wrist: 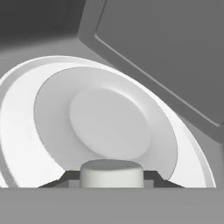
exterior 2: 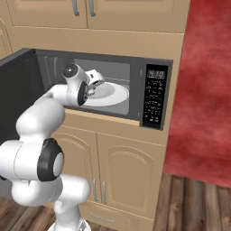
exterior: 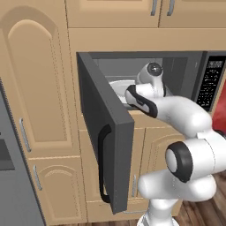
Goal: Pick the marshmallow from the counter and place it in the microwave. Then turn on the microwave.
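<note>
**Marshmallow held inside open microwave**

Left base view, left to right: microwave door (exterior: 106,132) swung wide open with its black handle, then the arm reaching into the microwave (exterior: 176,73) cavity, button panel (exterior: 211,81) at far right. Hand view: jaws (wrist: 112,180) clamped on the marshmallow (wrist: 112,174), held just above the white plate (wrist: 26,144) on the microwave floor.

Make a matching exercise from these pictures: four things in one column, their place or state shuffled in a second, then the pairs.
1. marshmallow
2. microwave door
3. plate
4. button panel

a. swung open
b. lying inside the microwave
c. held between the gripper fingers
d. on the microwave's right side

Pairs: 1-c, 2-a, 3-b, 4-d
</note>
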Controlling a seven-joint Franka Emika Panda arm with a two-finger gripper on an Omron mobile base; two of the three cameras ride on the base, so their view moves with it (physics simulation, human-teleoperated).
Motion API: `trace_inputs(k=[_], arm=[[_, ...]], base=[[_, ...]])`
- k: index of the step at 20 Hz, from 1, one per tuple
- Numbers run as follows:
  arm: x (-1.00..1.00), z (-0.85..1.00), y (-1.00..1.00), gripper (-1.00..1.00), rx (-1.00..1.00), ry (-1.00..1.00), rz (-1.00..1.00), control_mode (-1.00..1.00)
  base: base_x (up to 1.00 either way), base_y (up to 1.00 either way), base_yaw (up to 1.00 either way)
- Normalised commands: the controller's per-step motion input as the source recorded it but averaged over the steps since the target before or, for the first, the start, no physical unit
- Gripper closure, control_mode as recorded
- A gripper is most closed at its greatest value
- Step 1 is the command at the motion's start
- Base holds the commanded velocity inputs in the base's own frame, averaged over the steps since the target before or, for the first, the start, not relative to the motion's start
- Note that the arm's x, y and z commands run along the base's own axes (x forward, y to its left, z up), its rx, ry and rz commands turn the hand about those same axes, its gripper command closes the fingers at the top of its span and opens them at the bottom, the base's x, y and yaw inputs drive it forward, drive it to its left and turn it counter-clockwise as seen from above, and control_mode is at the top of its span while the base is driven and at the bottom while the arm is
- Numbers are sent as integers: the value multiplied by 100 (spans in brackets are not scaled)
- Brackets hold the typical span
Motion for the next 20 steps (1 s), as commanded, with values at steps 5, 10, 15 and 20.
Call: trace_inputs(k=[5,10,15,20], arm=[[19,-1,1,100,0,0,0,-100],[19,0,1,100,0,0,0,-100],[16,-2,1,100,0,0,0,-100],[13,-8,2,-100,0,0,0,-100]], base=[[0,0,0],[0,0,0],[0,0,0],[0,0,0]])
